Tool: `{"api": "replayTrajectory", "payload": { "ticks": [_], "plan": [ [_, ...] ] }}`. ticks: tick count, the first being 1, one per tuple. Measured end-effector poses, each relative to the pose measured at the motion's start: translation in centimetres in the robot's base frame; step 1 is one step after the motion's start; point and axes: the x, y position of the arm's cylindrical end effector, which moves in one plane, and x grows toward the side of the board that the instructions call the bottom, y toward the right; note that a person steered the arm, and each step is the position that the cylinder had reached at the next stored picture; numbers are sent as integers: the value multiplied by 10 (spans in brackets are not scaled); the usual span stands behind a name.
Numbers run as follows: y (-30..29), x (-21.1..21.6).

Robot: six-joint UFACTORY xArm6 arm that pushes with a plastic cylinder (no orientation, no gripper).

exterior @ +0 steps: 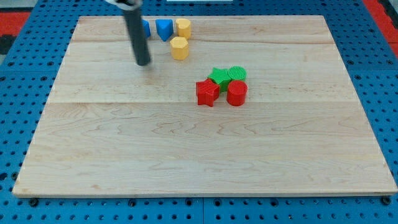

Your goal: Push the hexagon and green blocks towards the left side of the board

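- My tip [143,62] rests on the wooden surface [186,155] near the view's top, left of centre; I have no gripper, only this dark rod.
- The yellow hexagon block [179,48] sits just to the tip's right, not touching it.
- A yellow round block [183,27] lies just above the hexagon, with two blue blocks [163,28] to its left, one partly hidden behind the rod.
- Two green blocks [219,77] [237,73] sit near the centre, touching a red star-like block [208,93] and a red cylinder [237,93] below them.
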Motion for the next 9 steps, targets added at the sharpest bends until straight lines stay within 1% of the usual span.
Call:
{"api": "replayTrajectory", "payload": {
  "ticks": [1,3,5,6,7,8,9],
  "plan": [
    [52,7],
    [64,-39],
    [59,-57],
    [30,-63],
    [15,-62],
    [71,-39],
    [169,-7]
  ]
}}
